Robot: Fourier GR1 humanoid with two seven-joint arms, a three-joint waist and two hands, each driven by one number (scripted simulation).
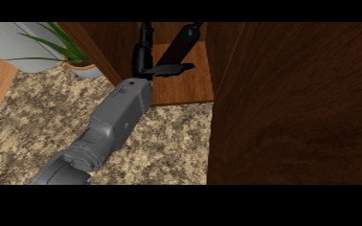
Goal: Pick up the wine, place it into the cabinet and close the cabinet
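one broad cabinet door (290, 105) fills the right side, swung open toward the near edge, which is why the inside is reachable at all. left of it lies the speckled counter (42, 115). over this a single grey forearm (117, 119) crosses from the near left and reaches far into the opening.

the cabinet's paler wooden floor (187, 86) shows beyond the counter. the wine (182, 42) is already inside above it, a dark bottle leaning to the right.

the left hand (143, 57) is beside the bottle on its left, fingers straight and pointing far, thumb (170, 69) stuck out to the right under it; the hand looks spread, not wrapped round. whether it touches the bottle i cannot tell.

smallest, a potted plant (84, 69) sits far left, clear of the work. judged from this, withdrawing the hand and shutting the door remain.
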